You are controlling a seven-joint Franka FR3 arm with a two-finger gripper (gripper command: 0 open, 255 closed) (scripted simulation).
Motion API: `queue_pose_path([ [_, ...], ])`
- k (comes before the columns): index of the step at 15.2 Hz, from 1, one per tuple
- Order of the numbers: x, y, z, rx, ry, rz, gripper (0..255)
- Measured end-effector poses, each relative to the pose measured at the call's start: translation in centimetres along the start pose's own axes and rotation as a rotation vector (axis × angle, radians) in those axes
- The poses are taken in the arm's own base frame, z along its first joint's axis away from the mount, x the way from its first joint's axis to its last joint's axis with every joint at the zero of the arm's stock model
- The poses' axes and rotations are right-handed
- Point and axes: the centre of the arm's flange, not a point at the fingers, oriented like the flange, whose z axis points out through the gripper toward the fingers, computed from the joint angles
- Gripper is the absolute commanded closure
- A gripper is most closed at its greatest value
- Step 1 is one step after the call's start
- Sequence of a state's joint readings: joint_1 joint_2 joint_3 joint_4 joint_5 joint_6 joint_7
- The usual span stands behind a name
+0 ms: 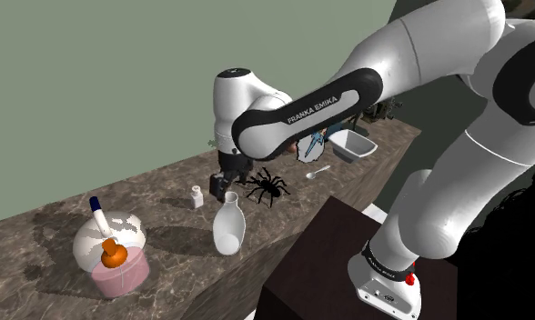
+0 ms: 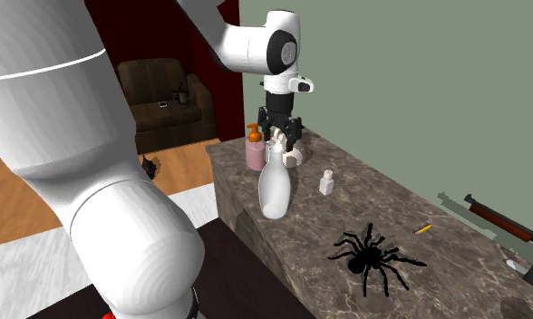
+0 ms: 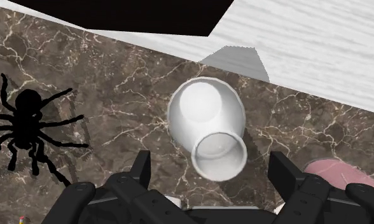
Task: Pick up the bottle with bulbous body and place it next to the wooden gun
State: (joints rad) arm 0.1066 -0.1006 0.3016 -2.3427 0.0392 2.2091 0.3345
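Bottle stands upright, mouth pointing up, below fingers spread apart.

Shoulder view beside the stand, looking along the counter, second exterior view from its other end, wrist view straight down, close — bottle and spider in all.

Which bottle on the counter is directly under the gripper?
The tall white round-bodied bottle, between the open gripper's fingers; the small white bottle and pink pump bottle stand aside.
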Motion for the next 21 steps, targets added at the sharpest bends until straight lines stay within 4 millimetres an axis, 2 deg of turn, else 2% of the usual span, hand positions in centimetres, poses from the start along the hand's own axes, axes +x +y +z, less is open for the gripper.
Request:
queue_pose_path([
  [8, 0.5, -0.8, 4.3, 0.005, 0.002, -0.001, 0],
  [15, 0.5, -0.8, 4.8, 0.006, 0.003, -0.001, 0],
  [16, 0.5, -0.8, 4.8, 0.006, 0.003, -0.001, 255],
  [21, 0.5, -0.8, 4.7, 0.006, 0.003, 0.0, 255],
])
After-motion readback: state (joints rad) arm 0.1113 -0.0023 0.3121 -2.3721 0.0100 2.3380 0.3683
